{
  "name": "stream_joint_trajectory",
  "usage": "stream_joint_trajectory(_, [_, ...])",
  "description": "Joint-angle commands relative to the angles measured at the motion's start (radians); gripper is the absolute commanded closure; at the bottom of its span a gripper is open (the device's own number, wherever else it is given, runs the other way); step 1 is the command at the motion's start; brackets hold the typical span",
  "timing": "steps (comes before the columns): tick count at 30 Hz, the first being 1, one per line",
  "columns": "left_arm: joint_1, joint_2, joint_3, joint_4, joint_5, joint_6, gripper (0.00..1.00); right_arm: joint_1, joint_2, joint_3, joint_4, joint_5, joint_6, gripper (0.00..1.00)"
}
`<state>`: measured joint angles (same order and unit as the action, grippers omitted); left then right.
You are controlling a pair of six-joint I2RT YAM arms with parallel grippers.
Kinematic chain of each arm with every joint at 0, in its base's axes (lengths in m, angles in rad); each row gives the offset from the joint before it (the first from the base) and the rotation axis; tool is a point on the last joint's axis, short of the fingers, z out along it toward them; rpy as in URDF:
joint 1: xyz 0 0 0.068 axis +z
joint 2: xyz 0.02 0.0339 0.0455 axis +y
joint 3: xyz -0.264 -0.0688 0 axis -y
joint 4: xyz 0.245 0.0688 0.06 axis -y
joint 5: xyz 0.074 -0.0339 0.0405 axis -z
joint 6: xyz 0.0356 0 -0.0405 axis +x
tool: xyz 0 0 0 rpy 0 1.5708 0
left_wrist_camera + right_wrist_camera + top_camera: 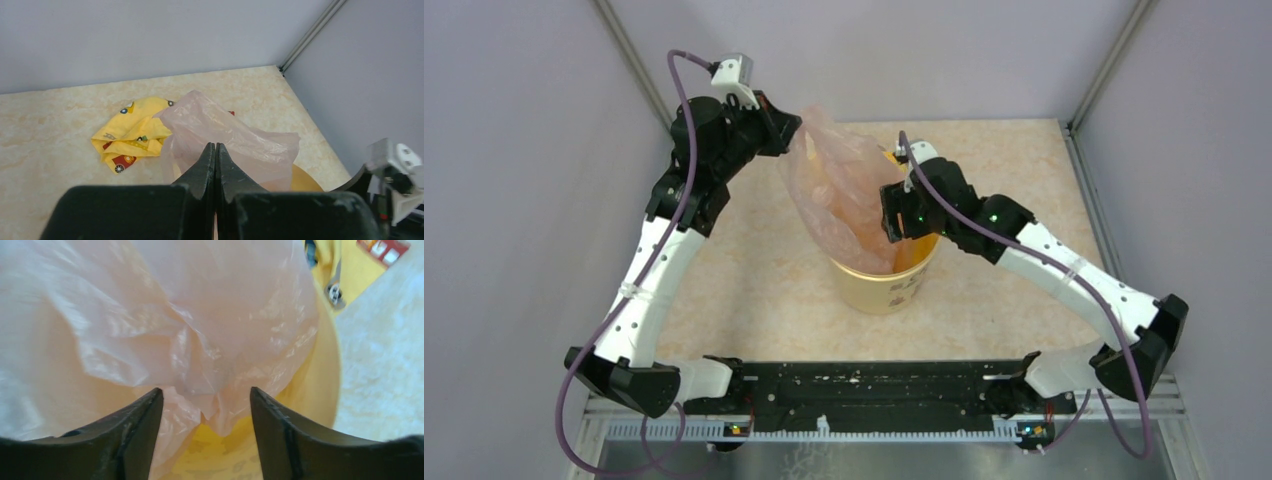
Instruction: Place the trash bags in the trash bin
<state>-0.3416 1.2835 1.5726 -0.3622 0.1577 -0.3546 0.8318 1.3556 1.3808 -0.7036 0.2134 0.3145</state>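
The pale pink trash bag hangs from my left gripper, and its lower end reaches into the pale yellow trash bin. In the left wrist view my left gripper is shut, with the bag spreading out just past its tips and the bin's rim below. My right gripper is open over the bin's mouth. In the right wrist view my right gripper has its jaws wide apart, with the bag filling the view and the bin's orange-yellow inside beneath.
A crumpled yellow printed wrapper lies on the beige table behind the bin; it shows in part in the top view and in the right wrist view. Grey walls close the table on three sides.
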Motion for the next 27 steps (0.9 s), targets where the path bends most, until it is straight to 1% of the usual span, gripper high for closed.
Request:
stream_joint_trajectory(1, [-0.004, 0.003, 0.004, 0.064, 0.038, -0.025, 1.0, 0.023, -0.089, 0.126, 0.0, 0.041, 0.007, 0.3])
stream_joint_trajectory(3, [-0.006, 0.005, 0.003, 0.066, 0.046, -0.029, 1.0, 0.038, -0.1, 0.158, -0.015, 0.064, 0.011, 0.26])
stream_joint_trajectory(5, [-0.008, 0.006, 0.002, 0.069, 0.05, -0.032, 1.0, 0.059, -0.099, 0.196, -0.014, 0.086, 0.004, 0.26])
stream_joint_trajectory(9, [-0.012, 0.009, 0.002, 0.072, 0.053, -0.038, 1.0, 0.104, -0.033, 0.305, -0.002, 0.064, -0.023, 0.35])
stream_joint_trajectory(12, [-0.016, 0.011, 0.003, 0.071, 0.051, -0.041, 1.0, 0.161, 0.064, 0.411, -0.017, 0.097, -0.058, 0.38])
stream_joint_trajectory(17, [-0.021, 0.009, 0.007, 0.068, 0.043, -0.042, 1.0, 0.171, 0.209, 0.514, -0.032, 0.151, -0.083, 0.43])
stream_joint_trajectory(20, [-0.022, 0.004, 0.007, 0.063, 0.034, -0.035, 1.0, 0.171, 0.264, 0.533, -0.035, 0.197, -0.087, 0.44])
stream_joint_trajectory(25, [-0.022, 0.0, 0.006, 0.054, 0.028, -0.029, 1.0, 0.171, 0.296, 0.514, 0.001, 0.233, -0.094, 0.45])
stream_joint_trajectory(27, [-0.022, -0.002, 0.002, 0.052, 0.029, -0.03, 1.0, 0.173, 0.303, 0.506, 0.001, 0.266, -0.091, 0.56])
